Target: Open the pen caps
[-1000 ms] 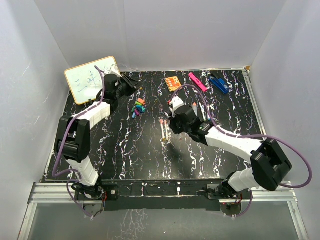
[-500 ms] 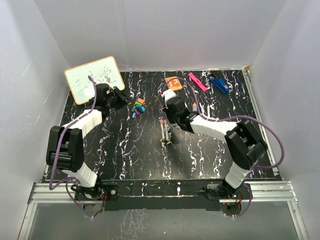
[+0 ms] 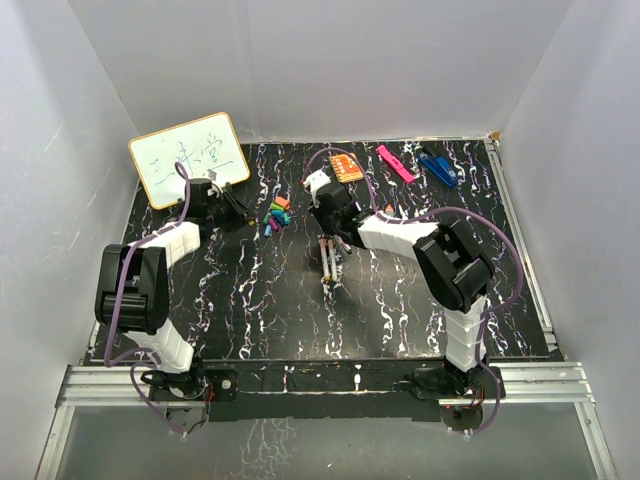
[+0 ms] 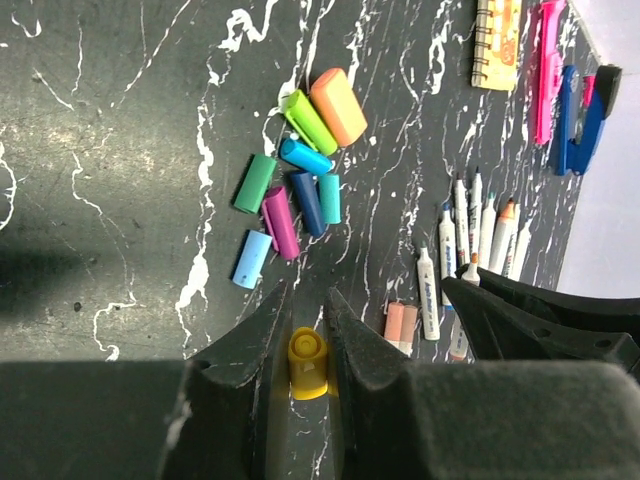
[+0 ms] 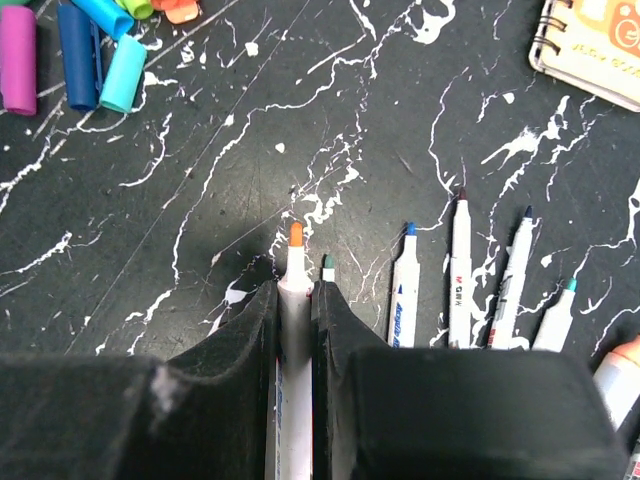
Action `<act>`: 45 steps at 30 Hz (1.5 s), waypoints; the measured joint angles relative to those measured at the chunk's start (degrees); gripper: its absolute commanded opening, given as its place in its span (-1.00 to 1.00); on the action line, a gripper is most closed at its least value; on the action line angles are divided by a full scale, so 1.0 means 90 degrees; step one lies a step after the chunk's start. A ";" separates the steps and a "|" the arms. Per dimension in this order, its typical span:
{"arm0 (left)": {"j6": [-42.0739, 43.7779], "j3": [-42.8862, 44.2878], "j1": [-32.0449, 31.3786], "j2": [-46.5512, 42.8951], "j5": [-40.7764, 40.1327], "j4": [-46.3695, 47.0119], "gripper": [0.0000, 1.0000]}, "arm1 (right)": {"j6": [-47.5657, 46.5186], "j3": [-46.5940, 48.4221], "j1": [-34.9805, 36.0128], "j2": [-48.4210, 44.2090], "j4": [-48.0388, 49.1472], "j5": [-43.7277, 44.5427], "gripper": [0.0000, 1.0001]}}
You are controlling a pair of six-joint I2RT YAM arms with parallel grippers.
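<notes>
Eight or so pen caps [image 4: 308, 203] lie loose near the worktop's far edge. Left hand [image 4: 307, 310] pinches a yellow cap [image 4: 307, 362]; right hand [image 5: 295, 295] grips a bared orange-tipped pen [image 5: 295, 255]. Two peach-capped pens [image 5: 618, 372] seemingly not yet opened.

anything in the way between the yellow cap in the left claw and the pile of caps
Nothing visible: only bare table lies between the yellow cap, pinched in the left claw, and the cap pile ahead.

Left claw [image 4: 305, 300], right claw [image 5: 295, 290] black; white-black arms [image 3: 172, 243]; purple cables [image 3: 186, 186].
</notes>
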 measured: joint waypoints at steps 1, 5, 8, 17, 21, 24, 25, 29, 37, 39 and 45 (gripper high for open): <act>0.0015 0.0000 0.0007 0.0051 0.0019 0.0000 -1.00 | -0.0032 0.0000 -0.0005 0.0036 0.0010 -0.0029 -1.00; 0.0075 0.0000 0.0056 0.0226 0.0053 0.0002 -1.00 | -0.0153 -0.0022 -0.0032 0.0180 0.0075 -0.0153 -1.00; 0.0104 0.0000 0.0095 0.0401 0.0063 0.0007 -1.00 | -0.0189 -0.0056 -0.0058 0.0219 0.0138 -0.0270 -1.00; 0.0102 0.0000 0.0136 0.0704 0.0075 0.0046 -0.98 | -0.0306 -0.0058 -0.0090 0.0325 0.0299 -0.0464 -1.00; 0.0102 0.0000 0.0136 0.0811 0.0075 0.0073 -0.89 | -0.0316 -0.0058 -0.0095 0.0435 0.0304 -0.0544 -1.00; 0.0102 0.0000 0.0141 0.0894 0.0075 0.0068 -0.77 | -0.0321 -0.0056 -0.0095 0.0457 0.0306 -0.0573 -1.00; 0.0102 0.0000 0.0143 0.0906 0.0078 0.0068 -0.71 | -0.0323 -0.0056 -0.0097 0.0461 0.0306 -0.0576 -1.00; 0.0104 0.0000 0.0153 0.0962 0.0078 0.0073 -0.45 | -0.0328 -0.0046 -0.0107 0.0498 0.0308 -0.0605 -1.00; 0.0109 0.0000 0.0170 0.0976 0.0085 0.0061 -0.19 | -0.0330 0.0015 -0.0134 0.0612 0.0318 -0.0680 -0.91; 0.0104 0.0000 0.0172 0.0976 0.0083 0.0044 -0.11 | -0.0333 0.0049 -0.0136 0.0636 0.0316 -0.0697 -0.84; 0.0044 -0.0024 0.0182 0.0729 -0.0012 -0.0034 0.38 | -0.0362 0.0075 -0.0136 0.0648 0.0306 -0.0695 -0.63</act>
